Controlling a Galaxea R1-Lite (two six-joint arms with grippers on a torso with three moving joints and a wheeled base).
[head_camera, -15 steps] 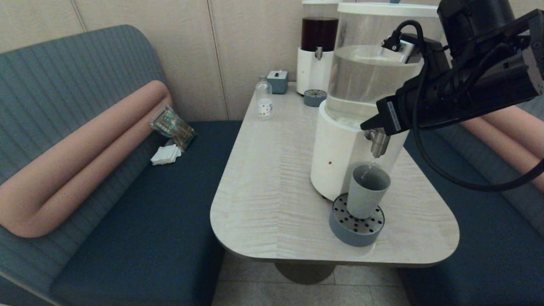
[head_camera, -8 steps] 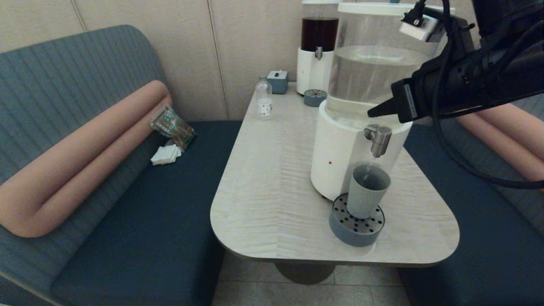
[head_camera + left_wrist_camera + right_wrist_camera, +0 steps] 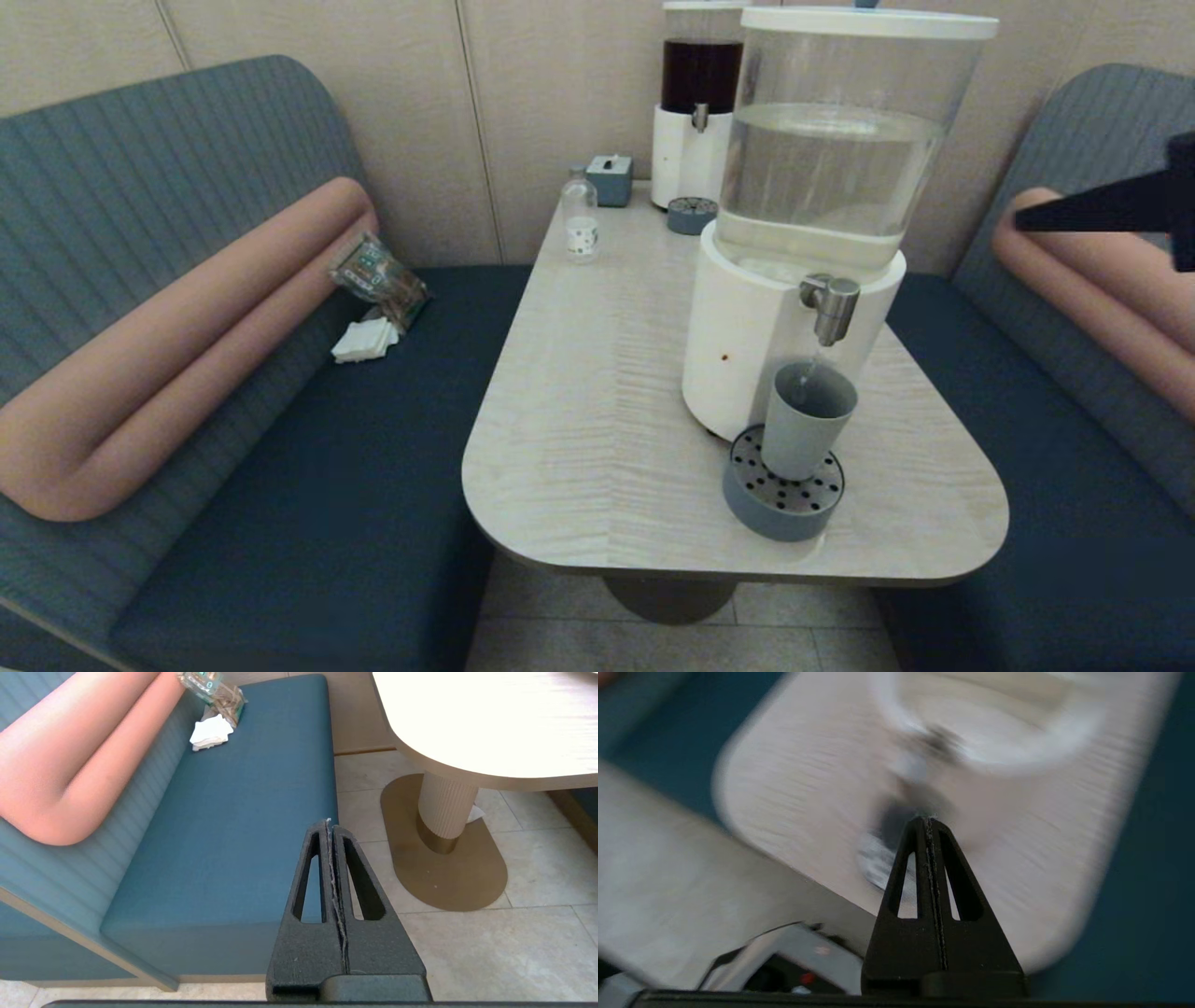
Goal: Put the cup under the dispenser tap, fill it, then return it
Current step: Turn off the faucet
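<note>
The grey-blue cup (image 3: 805, 420) stands upright on the round perforated drip tray (image 3: 782, 497), directly below the dispenser tap (image 3: 831, 303) of the big white-based dispenser (image 3: 794, 252). A thin stream runs from the tap into the cup. My right gripper (image 3: 1022, 220) is shut and empty, raised at the right edge of the head view, well away from the tap. In its own wrist view, the right gripper (image 3: 928, 820) points down at the table, which shows only as a blur. My left gripper (image 3: 328, 823) is shut and parked low beside the bench.
A small clear bottle (image 3: 580, 224), a grey-blue box (image 3: 611, 178) and the dark-red-liquid dispenser (image 3: 695, 103) with its own drip tray (image 3: 692, 215) stand at the table's (image 3: 597, 401) far end. A snack packet (image 3: 378, 277) and white napkins (image 3: 365, 340) lie on the left bench.
My right arm has lifted off the tap and pulled back up and to the right, almost out of the head view. The cup has stayed put under the running tap.
</note>
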